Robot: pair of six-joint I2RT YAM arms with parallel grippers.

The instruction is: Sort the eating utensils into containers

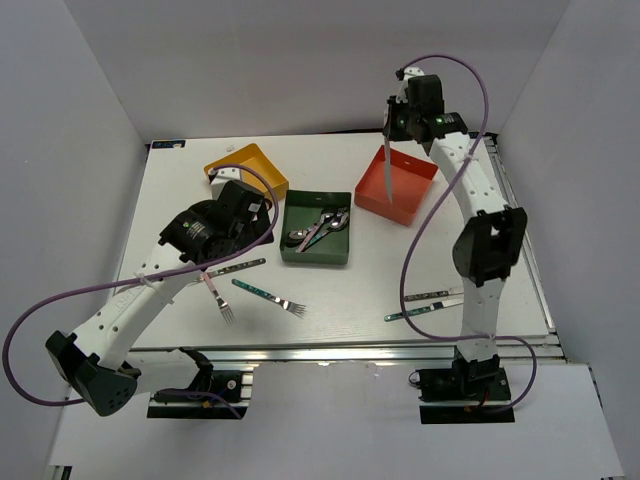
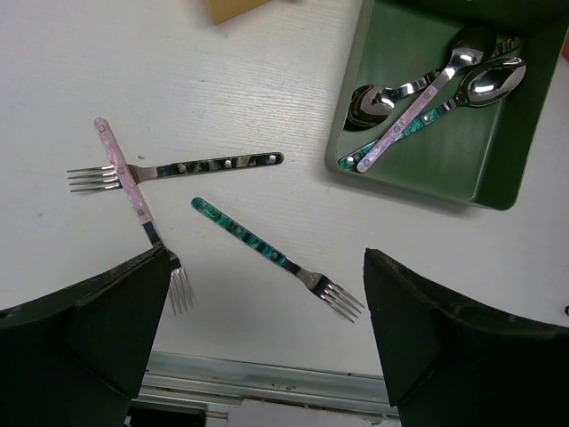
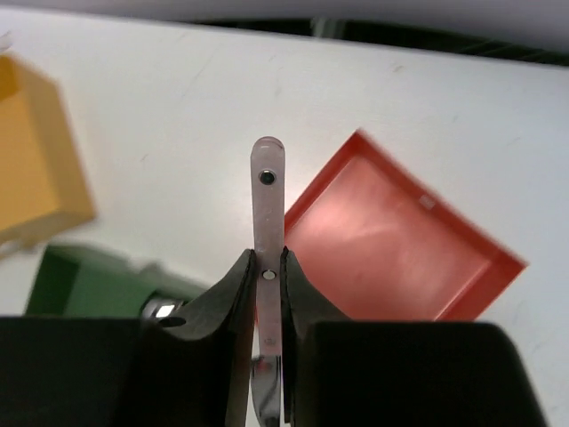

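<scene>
Two-fingered, pinching pink utensil [image 3: 267, 200] in right gripper [image 3: 267, 267] by red tray [image 3: 391, 240]; hovering left gripper [image 2: 267, 267], spread wide, over forks [image 2: 209, 165].

L wrist view. Cropped to a sliver at top edge: yellow tray [image 2: 238, 7]. Cropped top + right: green tray [image 2: 418, 173]. Partly hid behind a fingertip of left gripper [image 2: 267, 255]: neck of pink fork [image 2: 118, 169].

R wrist view. Can't see working end of pink-handled utensil [image 3: 268, 191], sunk betw. fingers of right gripper [image 3: 267, 262] and cut at btm edge; type unclear here. Blurred: yellow tray, cut at left edge, + green tray, mostly behind a finger. Hid behind other finger: near corner of red tray [image 3: 391, 249].

Top view. Under left arm [image 1: 150, 290]: near corner of yellow tray. Behind right arm [image 1: 480, 250]: ends of two utensils [image 1: 420, 312]; too small to type.
</scene>
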